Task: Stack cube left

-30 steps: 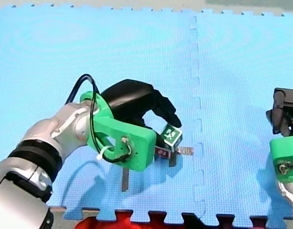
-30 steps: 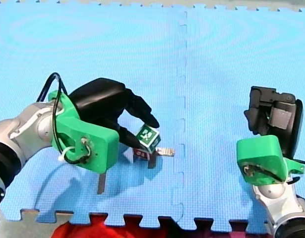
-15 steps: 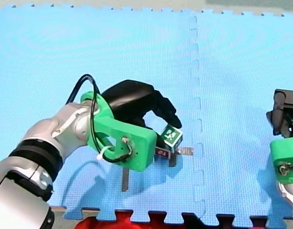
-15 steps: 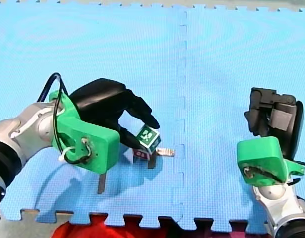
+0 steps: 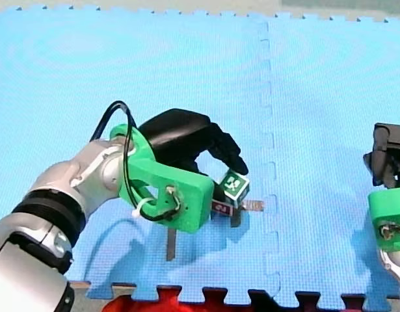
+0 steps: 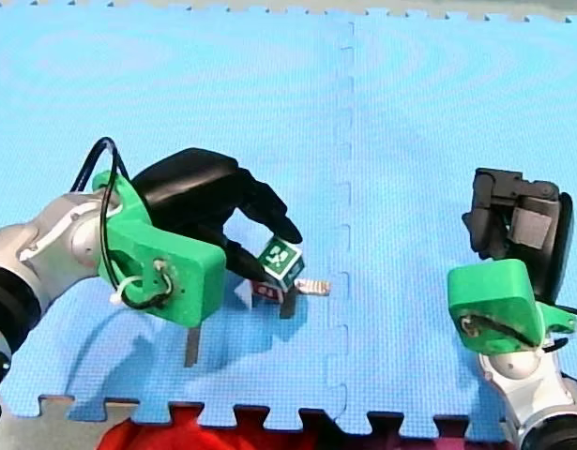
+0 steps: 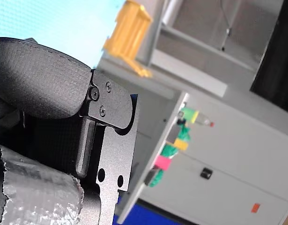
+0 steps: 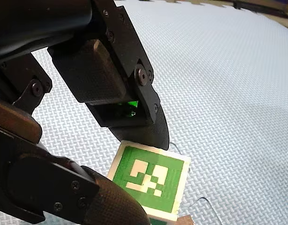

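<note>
Second wrist view: the left hand's (image 6: 199, 202) black fingers (image 8: 148, 126) pinch the green-tagged white cube (image 8: 148, 180), tilted atop a red cube (image 6: 265, 292). The right hand (image 6: 513, 220) hangs empty, well apart.

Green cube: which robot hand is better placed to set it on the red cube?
Left. The left robot hand grips the green cube right above the red cube; the right robot hand is far off to the right, holding nothing.

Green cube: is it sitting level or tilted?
Tilted: the green cube, gripped by the left hand, slants corner-down above the red cube.
</note>
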Robot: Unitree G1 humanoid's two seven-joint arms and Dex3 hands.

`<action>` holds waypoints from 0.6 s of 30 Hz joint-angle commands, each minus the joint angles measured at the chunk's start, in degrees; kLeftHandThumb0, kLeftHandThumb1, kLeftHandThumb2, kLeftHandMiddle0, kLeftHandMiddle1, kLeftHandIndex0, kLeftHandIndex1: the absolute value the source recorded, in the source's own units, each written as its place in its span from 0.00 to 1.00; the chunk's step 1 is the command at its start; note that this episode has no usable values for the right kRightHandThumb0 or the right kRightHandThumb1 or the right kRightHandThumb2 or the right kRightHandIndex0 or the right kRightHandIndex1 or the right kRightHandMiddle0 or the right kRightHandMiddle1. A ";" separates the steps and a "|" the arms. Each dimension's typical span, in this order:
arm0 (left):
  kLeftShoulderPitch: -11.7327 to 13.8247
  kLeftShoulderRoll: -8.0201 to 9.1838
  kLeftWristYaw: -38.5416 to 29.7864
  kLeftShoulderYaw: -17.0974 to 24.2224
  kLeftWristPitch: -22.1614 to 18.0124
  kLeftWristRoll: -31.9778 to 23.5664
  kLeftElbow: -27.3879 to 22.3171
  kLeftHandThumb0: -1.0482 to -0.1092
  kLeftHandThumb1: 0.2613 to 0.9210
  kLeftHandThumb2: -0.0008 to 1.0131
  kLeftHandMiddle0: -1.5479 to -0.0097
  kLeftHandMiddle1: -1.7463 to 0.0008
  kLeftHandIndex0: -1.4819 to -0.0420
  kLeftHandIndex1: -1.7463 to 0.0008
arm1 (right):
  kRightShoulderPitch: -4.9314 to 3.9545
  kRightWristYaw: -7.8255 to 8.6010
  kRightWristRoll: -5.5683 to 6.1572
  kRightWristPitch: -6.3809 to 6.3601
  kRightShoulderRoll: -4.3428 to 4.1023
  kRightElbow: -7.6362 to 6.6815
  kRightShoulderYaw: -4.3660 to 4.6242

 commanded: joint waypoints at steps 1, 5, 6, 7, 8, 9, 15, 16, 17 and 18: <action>0.11 0.53 0.84 0.24 -0.45 -0.10 -0.15 0.58 0.81 0.00 0.39 0.00 0.11 1.00 | 0.07 -0.20 0.00 -0.33 -0.32 0.06 -0.07; 0.16 1.03 2.30 0.47 -0.87 -0.03 -0.49 0.58 0.80 0.00 0.39 0.00 0.11 1.00 | 0.16 -0.16 0.01 -0.37 -0.25 0.03 -0.02; 0.11 1.14 2.30 0.52 -0.66 -0.05 -0.70 0.58 0.80 0.00 0.39 0.00 0.11 1.00 | 0.14 -0.12 0.03 -0.33 -0.23 0.03 -0.01; 0.09 1.23 2.29 0.55 -0.44 -0.04 -0.89 0.57 0.80 0.00 0.39 0.00 0.11 1.00 | 0.12 -0.08 0.05 -0.31 -0.22 0.04 0.00; 0.10 1.29 2.28 0.57 -0.22 -0.02 -1.05 0.57 0.80 0.00 0.39 0.00 0.11 1.00 | 0.11 -0.03 0.08 -0.28 -0.22 0.05 0.00; 0.11 1.33 2.24 0.58 -0.02 -0.01 -1.17 0.57 0.80 0.00 0.39 0.00 0.11 1.00 | 0.10 0.06 0.15 -0.27 -0.20 0.07 -0.01; 0.10 1.45 1.73 0.65 0.84 -0.10 -1.91 0.56 0.80 0.00 0.40 0.00 0.11 1.00 | 0.06 0.52 0.46 -0.22 -0.24 0.22 -0.14; 0.10 1.48 1.71 0.61 0.99 -0.03 -2.02 0.56 0.80 0.00 0.40 0.00 0.11 1.00 | 0.06 0.52 0.46 -0.22 -0.25 0.22 -0.15; 0.11 1.52 1.72 0.57 1.14 0.04 -2.14 0.56 0.80 0.00 0.40 0.00 0.11 1.00 | 0.06 0.50 0.44 -0.21 -0.25 0.22 -0.15; 0.13 1.56 1.77 0.52 1.30 0.13 -2.23 0.56 0.80 0.00 0.40 0.00 0.11 1.00 | 0.05 0.47 0.41 -0.20 -0.24 0.23 -0.14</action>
